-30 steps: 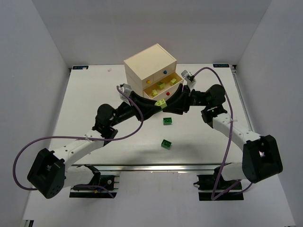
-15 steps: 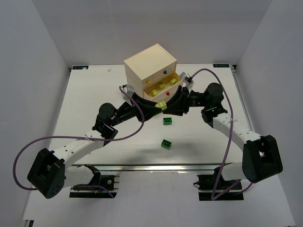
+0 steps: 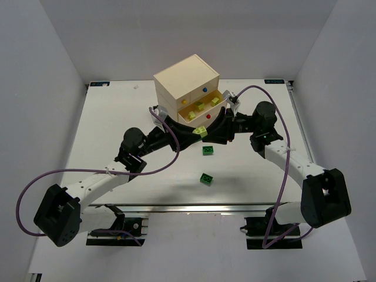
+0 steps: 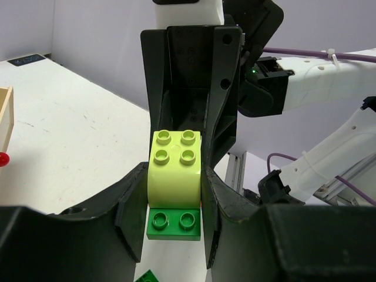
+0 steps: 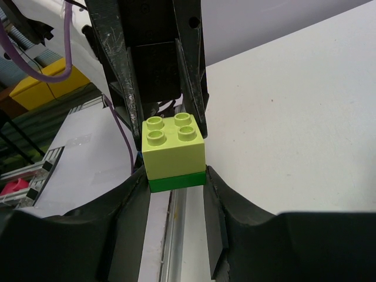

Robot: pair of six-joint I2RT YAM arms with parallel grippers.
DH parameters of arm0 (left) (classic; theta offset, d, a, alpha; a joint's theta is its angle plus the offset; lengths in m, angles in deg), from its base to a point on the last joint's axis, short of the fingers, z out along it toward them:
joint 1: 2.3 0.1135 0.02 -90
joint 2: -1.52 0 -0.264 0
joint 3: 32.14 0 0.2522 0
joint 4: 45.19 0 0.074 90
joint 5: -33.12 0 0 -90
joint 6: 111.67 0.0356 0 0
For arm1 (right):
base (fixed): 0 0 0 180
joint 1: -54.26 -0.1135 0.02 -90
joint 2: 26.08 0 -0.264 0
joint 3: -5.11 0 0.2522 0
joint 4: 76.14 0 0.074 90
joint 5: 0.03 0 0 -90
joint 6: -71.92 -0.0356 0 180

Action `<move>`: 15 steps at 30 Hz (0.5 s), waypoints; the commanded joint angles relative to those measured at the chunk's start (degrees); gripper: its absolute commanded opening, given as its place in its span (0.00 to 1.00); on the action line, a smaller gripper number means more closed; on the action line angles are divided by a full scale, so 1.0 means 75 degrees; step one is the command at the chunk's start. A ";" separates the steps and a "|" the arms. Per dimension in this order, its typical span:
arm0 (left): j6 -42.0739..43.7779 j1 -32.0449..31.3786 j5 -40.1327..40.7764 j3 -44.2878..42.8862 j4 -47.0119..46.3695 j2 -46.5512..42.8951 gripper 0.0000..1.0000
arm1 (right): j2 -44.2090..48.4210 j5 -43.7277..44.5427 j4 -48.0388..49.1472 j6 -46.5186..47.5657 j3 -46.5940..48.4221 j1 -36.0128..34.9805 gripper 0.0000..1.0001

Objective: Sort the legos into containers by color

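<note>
Since both grippers meet on one two-lego stack (image 3: 200, 130), I judge the step is splitting it. My left gripper (image 4: 174, 176) and right gripper (image 5: 175, 175) are each clamped on it, with the yellow-green lego (image 4: 174, 167) atop the green lego (image 4: 173, 223) between the fingers. I'd grip firmly and peel by tilting, not tug straight, lest a piece pop free.
</note>
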 commanded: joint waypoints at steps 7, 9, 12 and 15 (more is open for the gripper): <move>-0.0330 0.0002 0.0981 -0.0041 -0.1261 -0.0396 0.00 | 0.0131 0.0158 -0.0287 0.0336 0.0154 0.0021 0.00; -0.0342 0.0002 0.1087 0.0018 -0.1320 -0.0408 0.00 | 0.0143 0.0158 -0.0287 0.0301 0.0142 0.0032 0.00; -0.0342 0.0002 0.1250 0.0077 -0.1379 -0.0466 0.00 | 0.0154 0.0158 -0.0263 0.0278 0.0118 0.0032 0.00; -0.0342 0.0002 0.1344 0.0124 -0.1391 -0.0548 0.00 | 0.0155 0.0158 -0.0228 0.0254 0.0083 0.0044 0.00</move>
